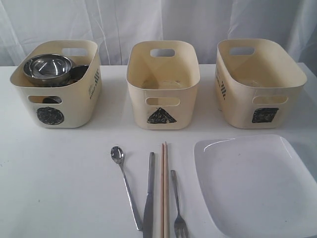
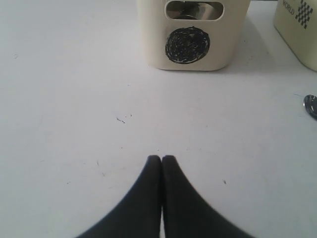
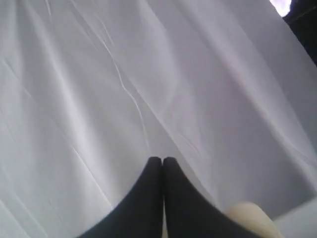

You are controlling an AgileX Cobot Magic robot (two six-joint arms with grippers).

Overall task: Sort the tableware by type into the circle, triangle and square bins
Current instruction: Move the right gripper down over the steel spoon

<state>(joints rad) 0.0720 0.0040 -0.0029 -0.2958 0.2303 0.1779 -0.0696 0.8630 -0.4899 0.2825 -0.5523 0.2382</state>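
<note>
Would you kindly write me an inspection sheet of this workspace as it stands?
Surface: white table, a few faint specks.
Job's things: cream plastic circle bin holds steel bowls; triangle bin and square bin show nothing inside; steel spoon, steel knife, pale wooden chopsticks, steel fork and white square plate lie in front of the bins.
Clutter: nothing seen.
Grippers: left gripper and right gripper shut, empty.
Cables: nothing seen.
Surroundings: white curtain behind.

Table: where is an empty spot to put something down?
Bare table lies left of the spoon, in front of the circle bin. Crowded: spoon, knife, chopsticks, fork and plate fill the front right.
</note>
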